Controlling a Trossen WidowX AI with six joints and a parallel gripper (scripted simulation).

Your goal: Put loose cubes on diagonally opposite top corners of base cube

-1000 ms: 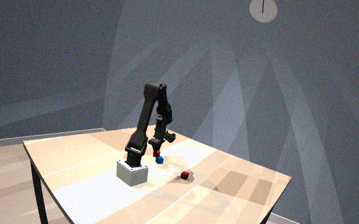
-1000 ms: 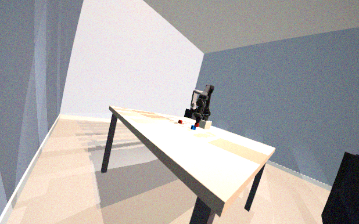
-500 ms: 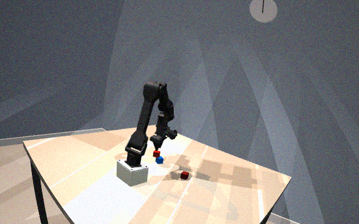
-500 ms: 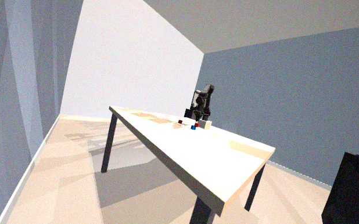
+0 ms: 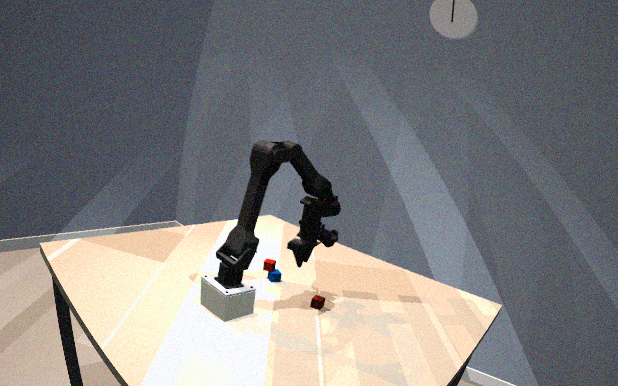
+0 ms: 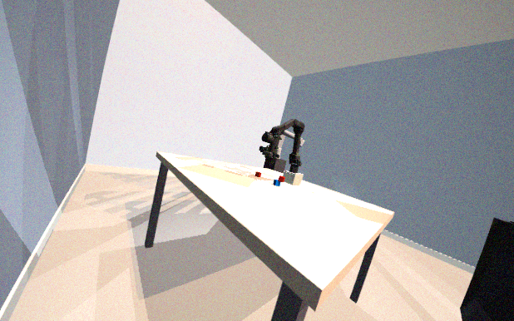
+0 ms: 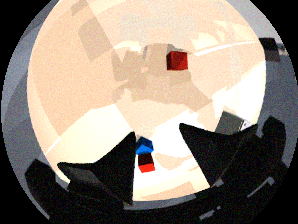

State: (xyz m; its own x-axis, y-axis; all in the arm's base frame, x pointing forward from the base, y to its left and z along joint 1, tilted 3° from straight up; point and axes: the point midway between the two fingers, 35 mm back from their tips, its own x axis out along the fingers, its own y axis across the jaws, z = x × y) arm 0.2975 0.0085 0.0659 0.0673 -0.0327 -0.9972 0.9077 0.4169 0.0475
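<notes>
The blue base cube (image 5: pixel 275 276) (image 6: pixel 277 183) (image 7: pixel 145 147) stands on the table. One red cube (image 5: pixel 269 265) (image 6: pixel 281 179) (image 7: pixel 146 165) rests on its top, offset toward one corner; it looks about level. The exact overhang is too small to tell. The other red cube (image 5: pixel 317 302) (image 6: pixel 258 175) (image 7: pixel 177 60) lies on the table, apart from them. My gripper (image 5: pixel 300 261) (image 7: pixel 157 130) is open and empty. It hangs well above the table, to the right of the stacked cubes in the top view. The hidden faces of the stacked cubes cannot be seen.
The grey base box (image 5: pixel 227 301) (image 6: pixel 294 178) under the arm stands close to the stacked cubes. The table (image 5: pixel 381 345) (image 6: pixel 304 233) has an edge beyond the gripper in the top view. A dark pedestal (image 6: pixel 504 266) stands off the table at the right of the exterior view.
</notes>
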